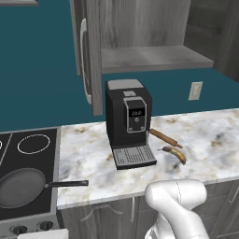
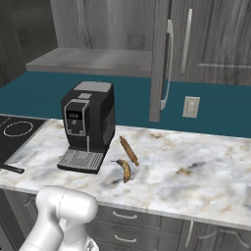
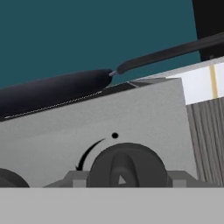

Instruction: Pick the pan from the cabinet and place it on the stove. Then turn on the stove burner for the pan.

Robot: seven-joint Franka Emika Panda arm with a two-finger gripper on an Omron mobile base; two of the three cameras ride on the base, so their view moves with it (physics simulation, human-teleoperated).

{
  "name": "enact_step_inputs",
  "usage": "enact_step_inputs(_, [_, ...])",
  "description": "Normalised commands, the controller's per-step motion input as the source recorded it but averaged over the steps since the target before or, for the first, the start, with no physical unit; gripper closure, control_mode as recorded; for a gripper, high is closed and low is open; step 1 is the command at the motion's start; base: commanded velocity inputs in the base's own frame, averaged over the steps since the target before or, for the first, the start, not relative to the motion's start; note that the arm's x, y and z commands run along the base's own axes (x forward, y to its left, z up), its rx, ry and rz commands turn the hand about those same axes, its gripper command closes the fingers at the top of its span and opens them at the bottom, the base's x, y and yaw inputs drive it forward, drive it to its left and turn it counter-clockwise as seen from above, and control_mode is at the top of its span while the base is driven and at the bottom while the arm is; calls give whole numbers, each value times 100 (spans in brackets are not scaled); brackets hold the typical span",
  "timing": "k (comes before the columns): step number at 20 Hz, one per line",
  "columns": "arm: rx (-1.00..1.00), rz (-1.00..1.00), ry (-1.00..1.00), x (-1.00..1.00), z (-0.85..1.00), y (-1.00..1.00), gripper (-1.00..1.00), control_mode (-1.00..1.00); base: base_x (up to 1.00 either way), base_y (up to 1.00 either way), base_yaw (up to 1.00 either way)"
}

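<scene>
Round shallow dark grey frying pan (image 1: 21, 186) sits on the flat black glass cooktop (image 1: 28, 161), over the near ring, its long thin black handle (image 1: 67, 183) running out over the marble counter (image 1: 200, 140) toward the black coffee machine (image 1: 128, 121). Gripper (image 3: 122, 183) is down at the cooktop's grey front strip (image 3: 87, 131), fingertips either side of a round black knob (image 3: 127, 166), straight ahead. Jaws partway in; can't tell if they grip. Knob matte, ridged.
</scene>
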Motion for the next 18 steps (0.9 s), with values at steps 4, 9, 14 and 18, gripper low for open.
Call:
enact_step_inputs(4, [-4,2,0,0,0,18,100,-100,0,0,0])
enact_step_inputs(9, [-6,0,5,4,0,6,100,-100,0,0,0])
enact_step_inputs(14, [-28,0,0,-1,9,0,100,-100,0,0,0])
enact_step_inputs(18, [-34,0,0,-12,9,0,100,-100,0,0,0])
